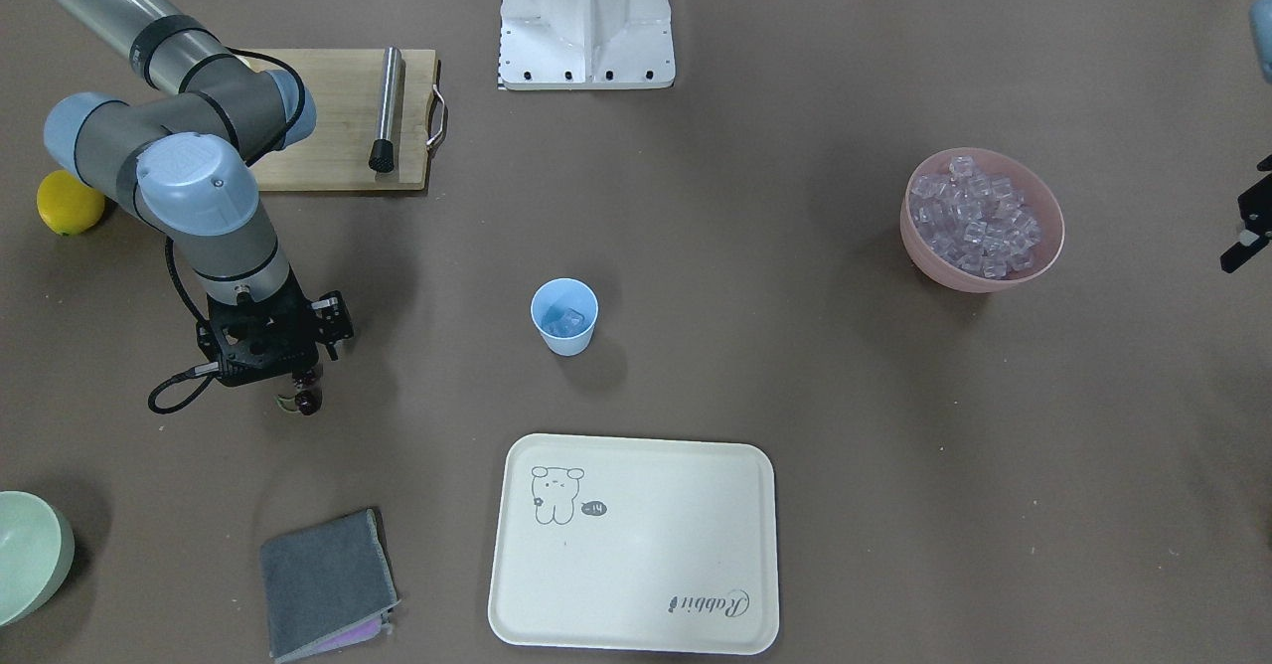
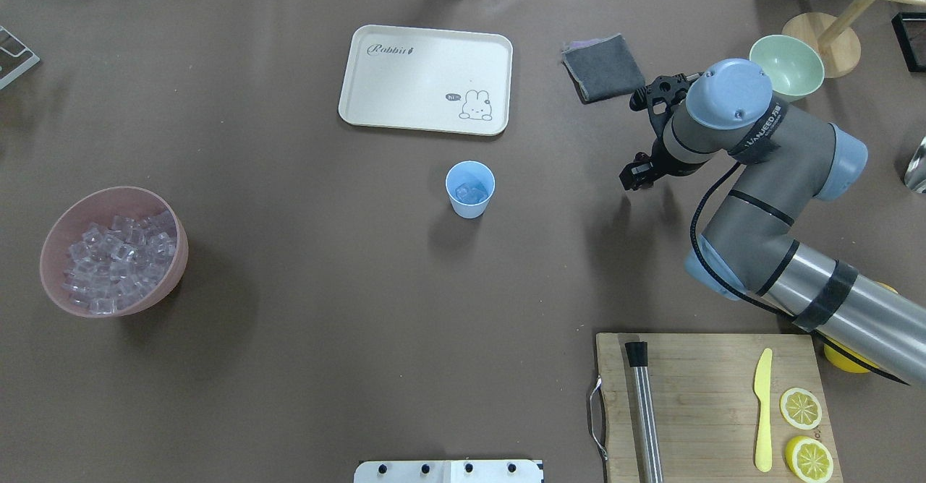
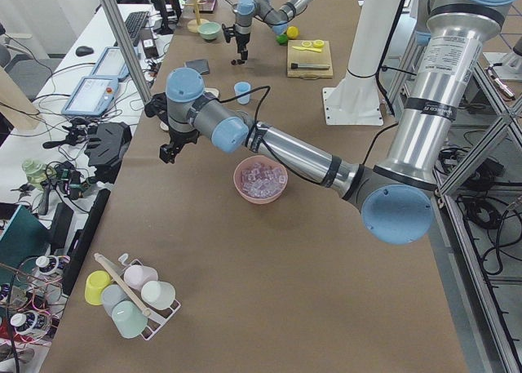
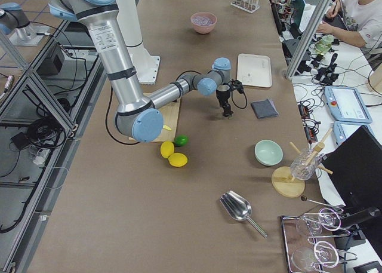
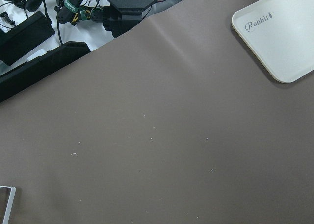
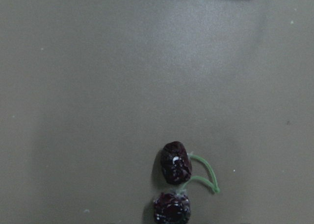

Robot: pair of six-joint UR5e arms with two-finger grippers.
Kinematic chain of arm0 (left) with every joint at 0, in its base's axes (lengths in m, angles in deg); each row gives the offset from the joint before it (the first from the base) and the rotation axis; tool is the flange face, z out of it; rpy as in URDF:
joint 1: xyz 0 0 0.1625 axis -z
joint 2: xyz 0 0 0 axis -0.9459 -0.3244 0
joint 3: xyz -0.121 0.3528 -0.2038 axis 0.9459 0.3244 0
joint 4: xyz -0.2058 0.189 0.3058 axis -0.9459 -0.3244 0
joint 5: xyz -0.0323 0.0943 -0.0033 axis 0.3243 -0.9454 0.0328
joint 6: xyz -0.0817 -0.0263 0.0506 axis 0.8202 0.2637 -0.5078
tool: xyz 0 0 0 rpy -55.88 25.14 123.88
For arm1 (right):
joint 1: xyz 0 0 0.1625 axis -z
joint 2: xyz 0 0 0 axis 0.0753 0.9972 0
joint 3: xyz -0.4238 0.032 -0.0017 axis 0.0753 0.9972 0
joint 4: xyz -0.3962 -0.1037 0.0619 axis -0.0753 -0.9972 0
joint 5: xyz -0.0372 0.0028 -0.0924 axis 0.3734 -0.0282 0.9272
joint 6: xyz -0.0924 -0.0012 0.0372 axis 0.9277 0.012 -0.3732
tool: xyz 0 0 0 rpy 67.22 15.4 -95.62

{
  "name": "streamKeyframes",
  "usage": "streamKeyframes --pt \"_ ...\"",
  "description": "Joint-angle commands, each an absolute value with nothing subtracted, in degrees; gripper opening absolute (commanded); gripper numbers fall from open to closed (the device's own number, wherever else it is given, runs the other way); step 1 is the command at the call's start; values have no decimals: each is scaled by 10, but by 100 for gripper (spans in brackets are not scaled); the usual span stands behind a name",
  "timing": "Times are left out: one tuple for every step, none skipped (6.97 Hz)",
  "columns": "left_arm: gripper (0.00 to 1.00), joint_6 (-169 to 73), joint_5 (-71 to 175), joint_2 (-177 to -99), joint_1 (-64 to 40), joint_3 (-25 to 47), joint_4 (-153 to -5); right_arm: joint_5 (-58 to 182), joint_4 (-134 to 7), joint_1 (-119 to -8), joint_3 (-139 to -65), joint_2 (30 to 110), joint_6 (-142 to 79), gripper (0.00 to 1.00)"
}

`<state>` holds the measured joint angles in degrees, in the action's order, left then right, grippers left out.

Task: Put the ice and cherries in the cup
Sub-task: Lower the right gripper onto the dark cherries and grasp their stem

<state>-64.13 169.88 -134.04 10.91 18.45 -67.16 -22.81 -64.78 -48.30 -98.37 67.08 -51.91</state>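
Observation:
The light blue cup (image 1: 564,316) (image 2: 470,189) stands upright mid-table with ice (image 2: 470,193) in its bottom. More ice (image 1: 976,215) fills the pink bowl (image 2: 52,280) far to the robot's left. The cherries (image 6: 175,169) (image 1: 309,402), two dark fruits on a green stem, lie on the table. My right gripper (image 1: 301,382) hangs low right over them, and its fingers are open. Only the edge of my left gripper (image 1: 1248,209) shows, beyond the pink bowl, with its fingers spread and nothing between them.
A cream tray (image 2: 427,78) lies beyond the cup. A folded grey cloth (image 2: 602,67) and a pale green bowl (image 2: 786,66) sit close to the right arm. Near the robot's base lies a cutting board (image 2: 709,389) with a metal muddler, a yellow knife and lemon slices.

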Motion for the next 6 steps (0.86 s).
streamKeyframes --pt "98 -641 1698 -1340 109 185 -672 -227 -648 -482 -972 668 -522 88" --pt "98 -641 1698 -1340 110 187 -672 -229 -648 -482 -972 664 -524 87" --pt "98 -641 1698 -1340 109 186 -672 -229 -648 -482 -966 664 -523 79" --pt "98 -641 1699 -1340 109 186 -672 -229 -648 -483 -961 664 -521 77" --pt "98 -641 1698 -1340 109 186 -672 -231 -648 -483 -961 664 -520 76" --pt "98 -641 1698 -1340 109 187 -674 -232 -648 -482 -961 661 -522 72"
